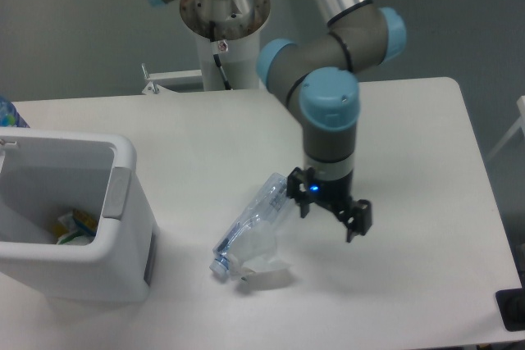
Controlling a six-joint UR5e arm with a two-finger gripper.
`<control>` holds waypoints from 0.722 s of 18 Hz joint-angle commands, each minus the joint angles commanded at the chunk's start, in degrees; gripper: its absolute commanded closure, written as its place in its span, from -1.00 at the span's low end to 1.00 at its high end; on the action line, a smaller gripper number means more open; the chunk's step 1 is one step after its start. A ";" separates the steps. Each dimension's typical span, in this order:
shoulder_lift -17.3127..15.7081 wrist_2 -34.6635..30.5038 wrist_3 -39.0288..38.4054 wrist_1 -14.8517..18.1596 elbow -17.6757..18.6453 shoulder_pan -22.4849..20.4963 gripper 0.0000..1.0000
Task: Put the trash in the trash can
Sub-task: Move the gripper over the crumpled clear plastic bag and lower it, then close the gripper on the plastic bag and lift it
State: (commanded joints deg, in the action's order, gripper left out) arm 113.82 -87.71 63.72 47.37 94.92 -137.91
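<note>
While your gripper (330, 211) hangs over the table (410, 120) with jaws spread and holding nothing, the crushed bottle (253, 227) lies just beside it. Your trash can (123, 219) stands well left.

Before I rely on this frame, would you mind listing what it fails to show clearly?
- Hand: how high it hangs over the table; the view is from above, and the image is soft.
- Trash can: its left side is cut by the frame edge, and its front wall hides most of the inside; only yellow-green scraps show.
- Crumpled white wad: it blends into the bottle and table.
- Blue object: cut off at left edge.
</note>
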 joint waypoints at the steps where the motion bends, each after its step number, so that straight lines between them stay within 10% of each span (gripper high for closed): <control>1: 0.00 0.00 -0.09 0.00 0.18 0.88 -1.00; 13: 3.16 0.00 -7.20 0.18 0.88 7.83 -0.98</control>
State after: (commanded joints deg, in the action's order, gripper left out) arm 116.98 -87.71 56.52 47.55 95.80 -130.08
